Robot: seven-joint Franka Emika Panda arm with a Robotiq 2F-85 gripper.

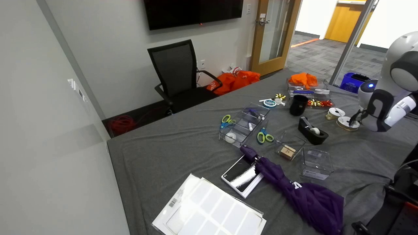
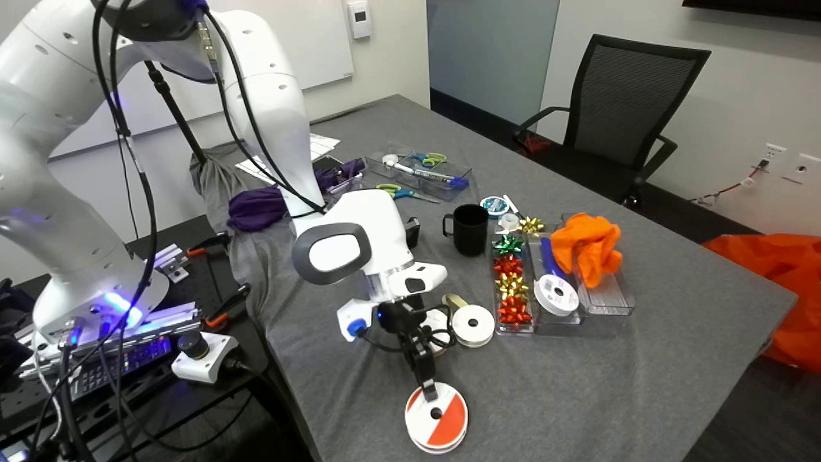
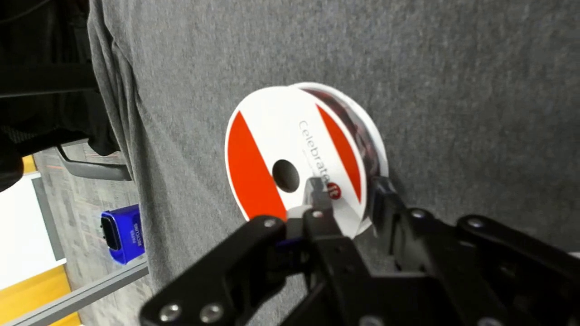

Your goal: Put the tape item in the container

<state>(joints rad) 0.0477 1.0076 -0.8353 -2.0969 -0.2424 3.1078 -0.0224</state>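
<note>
The tape item, a round red-and-white roll [image 3: 256,176], lies face up at or close to the grey table in the wrist view. It also shows in an exterior view [image 2: 450,423]. My gripper [image 3: 351,185] is at its edge, fingers apart: one over the labelled face, the other beside the rim. I cannot tell if they grip it. In an exterior view a fingertip [image 2: 428,389] overlaps the roll. Two small clear square boxes could be the container: one with a tan block [image 1: 295,139], one with a white label [image 1: 317,161]. I cannot tell which.
White spools [image 2: 473,325] lie beside the arm. A black mug [image 2: 469,230], a black tape dispenser [image 1: 312,131] and trays of bows [image 2: 511,285] stand near. A clear organizer [image 1: 240,128], scissors [image 1: 265,136], a purple umbrella [image 1: 303,199] and papers [image 1: 209,209] lie farther off.
</note>
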